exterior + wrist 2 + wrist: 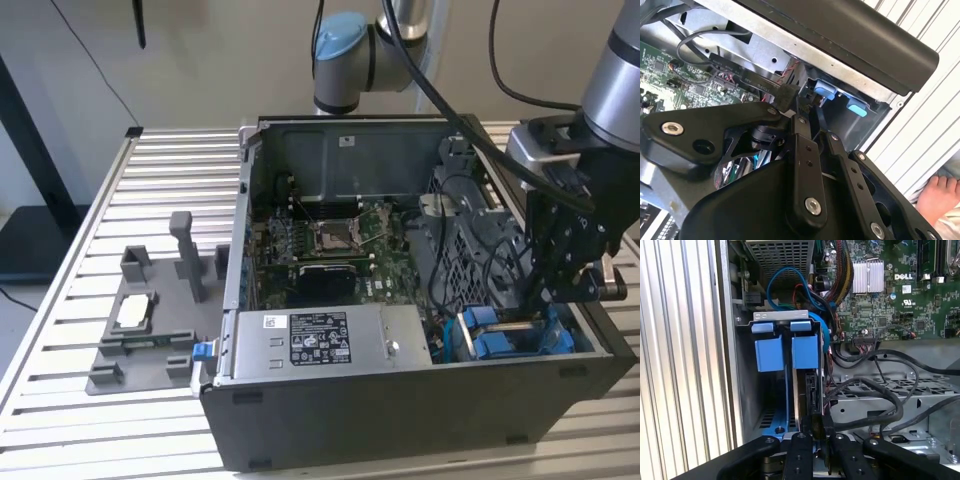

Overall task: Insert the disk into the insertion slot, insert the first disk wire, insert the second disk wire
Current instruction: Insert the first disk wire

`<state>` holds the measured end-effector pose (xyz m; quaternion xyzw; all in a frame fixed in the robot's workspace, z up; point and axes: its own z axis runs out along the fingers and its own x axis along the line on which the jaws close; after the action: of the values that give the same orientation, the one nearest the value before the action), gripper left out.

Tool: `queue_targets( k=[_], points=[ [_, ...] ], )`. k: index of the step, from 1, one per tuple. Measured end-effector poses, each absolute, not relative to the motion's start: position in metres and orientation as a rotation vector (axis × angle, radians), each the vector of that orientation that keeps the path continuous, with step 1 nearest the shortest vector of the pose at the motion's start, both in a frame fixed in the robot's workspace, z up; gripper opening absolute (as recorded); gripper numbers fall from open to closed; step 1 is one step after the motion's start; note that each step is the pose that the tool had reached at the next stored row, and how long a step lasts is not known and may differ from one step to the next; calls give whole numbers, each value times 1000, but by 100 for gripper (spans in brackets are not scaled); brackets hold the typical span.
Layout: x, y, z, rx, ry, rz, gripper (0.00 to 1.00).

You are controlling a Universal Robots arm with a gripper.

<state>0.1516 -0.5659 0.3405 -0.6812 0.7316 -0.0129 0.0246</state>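
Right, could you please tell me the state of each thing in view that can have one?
computer case: open, lying on its side.
disk: inserted, upright, clipped in its blue carrier.
black wire connector: gripped, against the disk's edge; whether seated, cannot tell.
hand: shut on the black wire connector.

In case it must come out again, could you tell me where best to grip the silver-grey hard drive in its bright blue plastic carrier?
Probably by the blue tabs at the carrier's end, from the black case's open side. The hard drive stands on edge in its bay, flat faces shut in by metal walls, leaving that end exposed.
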Motion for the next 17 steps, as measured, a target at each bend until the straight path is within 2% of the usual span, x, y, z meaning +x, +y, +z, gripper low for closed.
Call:
queue_targets(
  k=[17],
  points=[
    [149, -565, 339, -2135, 2220, -54, 19]
  ],
)
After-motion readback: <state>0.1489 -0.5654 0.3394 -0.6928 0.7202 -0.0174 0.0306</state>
